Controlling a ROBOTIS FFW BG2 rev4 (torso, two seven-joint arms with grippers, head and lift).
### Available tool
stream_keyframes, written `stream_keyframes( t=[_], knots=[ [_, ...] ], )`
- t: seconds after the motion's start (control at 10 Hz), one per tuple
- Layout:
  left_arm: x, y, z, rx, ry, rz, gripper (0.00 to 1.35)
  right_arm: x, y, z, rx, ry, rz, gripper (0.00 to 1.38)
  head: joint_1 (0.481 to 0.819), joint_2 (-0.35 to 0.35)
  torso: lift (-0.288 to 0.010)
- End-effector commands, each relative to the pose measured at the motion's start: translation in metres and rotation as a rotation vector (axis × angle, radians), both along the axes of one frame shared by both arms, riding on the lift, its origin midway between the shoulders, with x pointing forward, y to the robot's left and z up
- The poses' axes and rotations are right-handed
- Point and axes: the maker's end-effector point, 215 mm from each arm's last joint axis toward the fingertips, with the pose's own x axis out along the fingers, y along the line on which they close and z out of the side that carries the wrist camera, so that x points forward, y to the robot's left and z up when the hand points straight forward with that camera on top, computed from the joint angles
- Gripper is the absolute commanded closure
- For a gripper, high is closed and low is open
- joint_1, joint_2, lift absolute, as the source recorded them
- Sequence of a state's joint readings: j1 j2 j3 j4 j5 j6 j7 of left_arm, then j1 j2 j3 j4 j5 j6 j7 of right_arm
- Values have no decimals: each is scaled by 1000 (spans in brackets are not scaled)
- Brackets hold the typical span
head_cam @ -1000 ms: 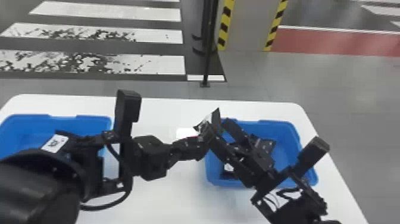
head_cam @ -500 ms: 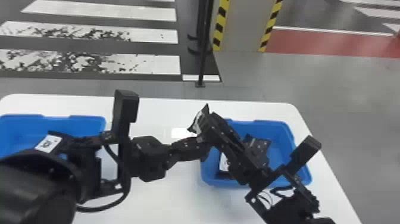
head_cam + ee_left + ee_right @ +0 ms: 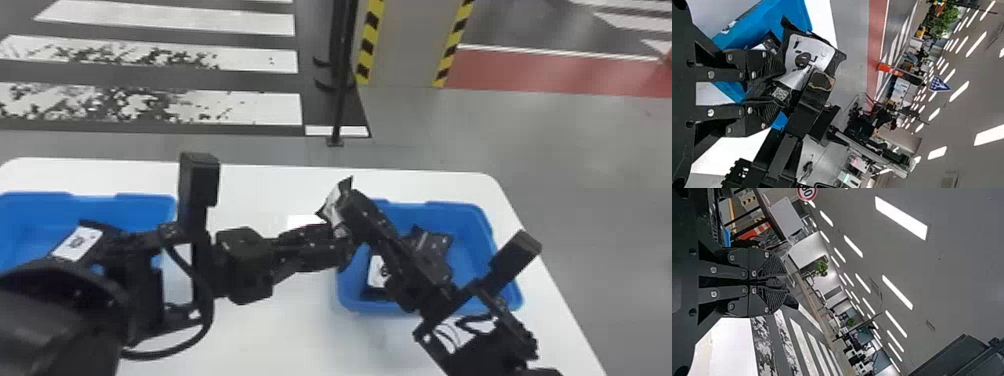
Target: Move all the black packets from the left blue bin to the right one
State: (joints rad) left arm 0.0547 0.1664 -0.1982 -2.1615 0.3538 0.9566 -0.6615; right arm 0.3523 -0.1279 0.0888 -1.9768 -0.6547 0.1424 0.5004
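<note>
Indoor hall: floor crosswalk [image 3: 240, 22], road sign [image 3: 807, 191], ceiling lights [image 3: 901, 217].

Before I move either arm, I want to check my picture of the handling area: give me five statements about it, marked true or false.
1. A crumpled black packet with a white label is raised where the left end effector and right end effector meet. True.
2. The right blue plastic bin is empty. False: a white-labelled black packet lies in it.
3. The left blue plastic bin has a labelled black packet in it. True.
4. The right end effector's fingers are spread wide. False: they are drawn close together.
5. Both bins stand on the grey floor. False: they stand on a white table.
</note>
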Motion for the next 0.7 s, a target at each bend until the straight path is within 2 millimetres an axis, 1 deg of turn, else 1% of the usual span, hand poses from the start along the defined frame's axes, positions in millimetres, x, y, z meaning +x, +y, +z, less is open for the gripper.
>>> stream_keyframes(
  t=[0.0, 0.1, 0.2, 0.3, 0.4, 0.5, 0.6],
  knots=[
    [2, 17, -11, -6, 27, 41, 380, 6, -19, 1, -15, -7, -36, 1282, 695, -139, -146],
    [-2, 28, -21, -17, 53, 67, 174, 13, -40, -2, -37, -8, -74, 1282, 695, -139, -146],
    [-6, 38, -25, -32, 71, 87, 114, 20, -61, -5, -66, -11, -113, 1282, 695, -144, -146],
    [-12, 45, -29, -39, 83, 101, 117, 29, -87, -14, -114, -5, -161, 1282, 695, -157, -146],
    [-16, 54, -30, -44, 89, 119, 117, 40, -114, -31, -158, 17, -208, 1282, 695, -168, -146],
    [-17, 65, -28, -48, 84, 144, 117, 47, -130, -49, -173, 50, -233, 1282, 695, -192, -146],
    [-14, 82, -27, -49, 73, 182, 117, 54, -151, -73, -209, 90, -265, 1282, 695, -206, -146]
  ],
)
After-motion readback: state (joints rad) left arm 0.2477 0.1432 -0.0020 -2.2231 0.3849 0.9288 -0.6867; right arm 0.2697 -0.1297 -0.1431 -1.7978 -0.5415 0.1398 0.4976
